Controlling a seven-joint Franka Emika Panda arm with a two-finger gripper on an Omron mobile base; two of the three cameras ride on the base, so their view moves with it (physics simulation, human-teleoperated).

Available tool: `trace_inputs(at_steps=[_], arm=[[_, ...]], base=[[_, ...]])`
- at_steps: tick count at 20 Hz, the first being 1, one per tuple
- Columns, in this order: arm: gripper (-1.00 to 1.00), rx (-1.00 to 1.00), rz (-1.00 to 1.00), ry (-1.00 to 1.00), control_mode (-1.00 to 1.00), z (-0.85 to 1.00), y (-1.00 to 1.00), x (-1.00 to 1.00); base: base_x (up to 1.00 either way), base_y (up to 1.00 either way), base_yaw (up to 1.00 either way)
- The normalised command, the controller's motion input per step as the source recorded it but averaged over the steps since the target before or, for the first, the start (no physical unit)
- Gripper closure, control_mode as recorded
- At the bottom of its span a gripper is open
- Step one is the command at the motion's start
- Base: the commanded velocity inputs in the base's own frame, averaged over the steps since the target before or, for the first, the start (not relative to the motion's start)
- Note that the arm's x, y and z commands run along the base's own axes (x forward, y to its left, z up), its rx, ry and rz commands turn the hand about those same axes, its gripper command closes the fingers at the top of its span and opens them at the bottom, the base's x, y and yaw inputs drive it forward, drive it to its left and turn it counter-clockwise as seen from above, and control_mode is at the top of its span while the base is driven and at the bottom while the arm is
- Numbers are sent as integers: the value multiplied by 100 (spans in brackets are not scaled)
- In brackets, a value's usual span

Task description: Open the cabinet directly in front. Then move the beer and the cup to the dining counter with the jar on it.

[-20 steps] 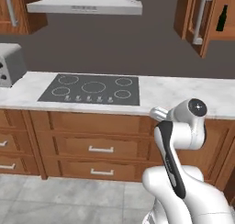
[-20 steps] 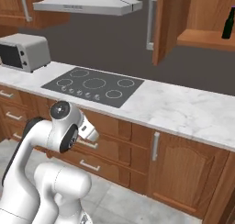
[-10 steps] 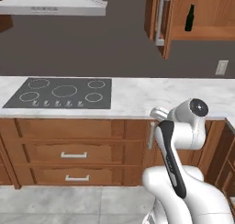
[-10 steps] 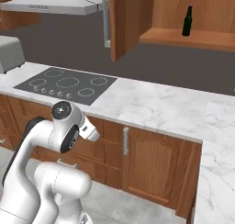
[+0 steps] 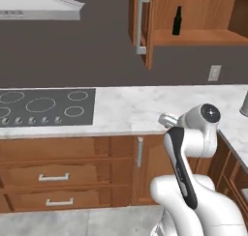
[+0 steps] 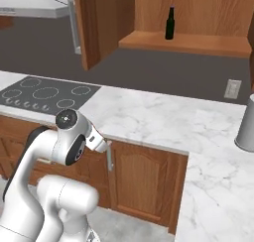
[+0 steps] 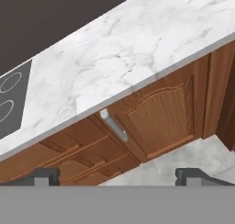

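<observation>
The reddish-brown wall cabinet [image 5: 193,10] [image 6: 188,18] stands open, its left door [image 5: 140,24] [image 6: 96,23] swung out toward me. On its shelf the dark beer [image 5: 177,21] [image 6: 170,24] stands upright, alone. The cup is out of view. A plain grey jar [image 6: 246,124] [image 5: 244,104] sits on marble at the far right; I cannot tell whether that stretch is the dining counter. My arm is folded low in front of the worktop, far below the shelf. The gripper [image 7: 118,177] is open and empty, its fingertips [image 7: 46,176] wide apart, aimed at the lower cabinets.
A marble worktop [image 5: 145,107] [image 7: 119,58] runs across, with a black cooktop [image 5: 43,107] [image 6: 47,93] at the left under a range hood [image 5: 38,7]. Below are wooden drawers [image 5: 53,177] and a door with a grey handle [image 7: 114,126]. A wall socket [image 6: 231,89] sits under the cabinet.
The base has moved, so the whole scene slid left: the open cabinet and beer now sit near the centre and the grey jar has come into view. The arm kept its folded pose, gripper open.
</observation>
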Motion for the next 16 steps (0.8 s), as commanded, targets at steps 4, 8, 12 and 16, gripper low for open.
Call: trace_inputs(at_steps=[4, 8, 12, 16], arm=[[-100, 0, 0, 0, 100, 0, 0, 0], [-100, 0, 0, 0, 100, 0, 0, 0], [-100, 0, 0, 0, 100, 0, 0, 0], [-100, 0, 0, 0, 100, 0, 0, 0]], base=[[60, -28, -16], [50, -31, -14], [38, -36, -12], [40, -34, -11]])
